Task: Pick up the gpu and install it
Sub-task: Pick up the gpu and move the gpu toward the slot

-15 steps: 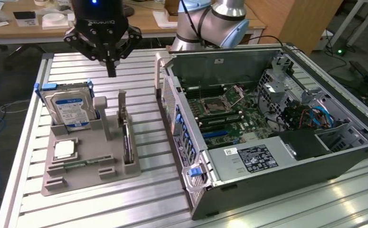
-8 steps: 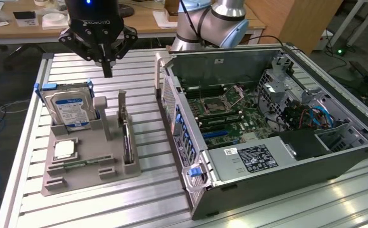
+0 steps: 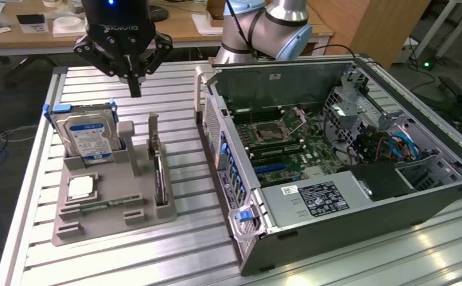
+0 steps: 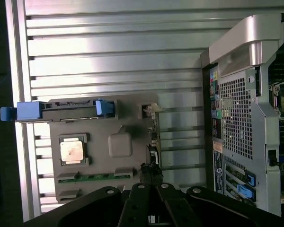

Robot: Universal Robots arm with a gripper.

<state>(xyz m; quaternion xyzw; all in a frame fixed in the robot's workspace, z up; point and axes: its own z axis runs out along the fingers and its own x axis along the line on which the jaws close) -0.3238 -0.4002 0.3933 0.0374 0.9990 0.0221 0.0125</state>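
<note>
The gpu (image 3: pixel 160 176) stands on edge in the grey holder (image 3: pixel 123 179), on the exterior view's right of the hard drive (image 3: pixel 87 138). My gripper (image 3: pixel 135 90) hangs above the holder's far end, closed and empty. The open computer case (image 3: pixel 318 232) sits further right.

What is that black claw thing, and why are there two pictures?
The black claw is the gripper, the hand of a robot arm. One picture comes from a camera standing off to the side; the other from a camera on the robot's wrist, looking down. On the metal table sits a grey holder with computer parts: a hard drive with a blue label, a small silver chip, and the gpu, a thin dark card standing on its edge. Beside it is an open computer case. The gripper is pinched shut, holds nothing, and hangs in the air near the holder.
</note>
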